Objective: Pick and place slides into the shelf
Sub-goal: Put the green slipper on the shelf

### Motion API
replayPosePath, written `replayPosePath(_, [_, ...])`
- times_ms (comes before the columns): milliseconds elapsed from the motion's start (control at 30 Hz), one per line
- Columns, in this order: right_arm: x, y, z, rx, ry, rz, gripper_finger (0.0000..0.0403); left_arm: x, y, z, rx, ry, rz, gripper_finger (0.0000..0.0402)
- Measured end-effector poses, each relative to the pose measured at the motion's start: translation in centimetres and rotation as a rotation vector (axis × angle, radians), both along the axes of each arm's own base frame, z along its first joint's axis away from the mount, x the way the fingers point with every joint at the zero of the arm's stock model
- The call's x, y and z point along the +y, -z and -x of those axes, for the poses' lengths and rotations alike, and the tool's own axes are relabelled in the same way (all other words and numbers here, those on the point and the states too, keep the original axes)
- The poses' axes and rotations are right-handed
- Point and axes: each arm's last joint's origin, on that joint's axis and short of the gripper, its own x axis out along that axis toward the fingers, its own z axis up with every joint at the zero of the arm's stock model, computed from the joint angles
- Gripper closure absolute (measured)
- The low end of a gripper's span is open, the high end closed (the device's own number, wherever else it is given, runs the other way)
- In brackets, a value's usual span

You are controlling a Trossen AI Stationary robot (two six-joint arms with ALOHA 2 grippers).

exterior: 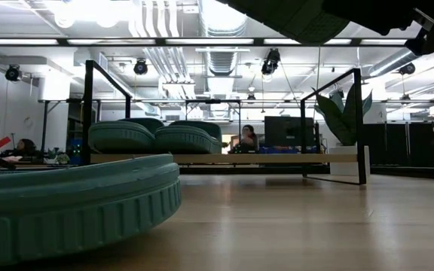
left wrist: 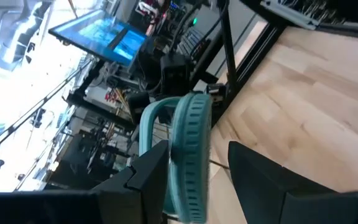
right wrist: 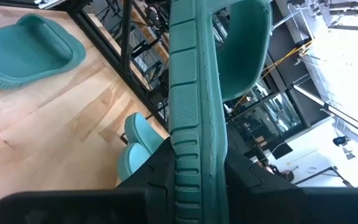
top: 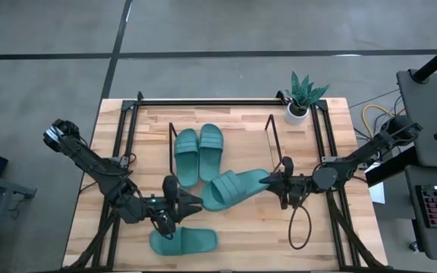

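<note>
slides (top: pixel 199 153): two in shelf (top: pixel 271 136) | one held | one flat

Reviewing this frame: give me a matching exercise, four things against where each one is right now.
Things:
1. pair of slides
2. lifted slide
3. lone slide
4. potted plant

Places:
A. flat on the table's near edge, by the left arm
B. far right corner of the table
C. side by side inside the shelf
D. gripped at one end by the right gripper, with the left gripper still open at the other

Pairs: 1-C, 2-D, 3-A, 4-B
</note>
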Motion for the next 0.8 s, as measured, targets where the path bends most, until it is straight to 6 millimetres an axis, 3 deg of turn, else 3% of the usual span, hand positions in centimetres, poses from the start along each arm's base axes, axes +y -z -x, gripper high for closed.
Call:
replayPosePath(367, [0.0,0.0,0.0,0.000,0.002,-0.001,0.0338,1.0,0.7,-2.1,-0.015,-0.044,0.024,0.0262])
replayPosePath(600, [0.0,-0.1,0.0,-0.010,0.006,-0.009,0.0338,1.1,0.8,-2.3,-0.020,-0.039,0.019,0.0377])
replayPosePath(667, [0.0,-0.2,0.0,-0.012,0.007,-0.023,0.0336,1.1,0.7,-2.3,-0.024,-0.047,0.021,0.0380])
replayPosePath(800, [-0.1,-0.5,-0.1,-0.026,0.044,-0.085,0.0276,1.3,0.6,-2.3,-0.035,-0.132,0.010,0.0380])
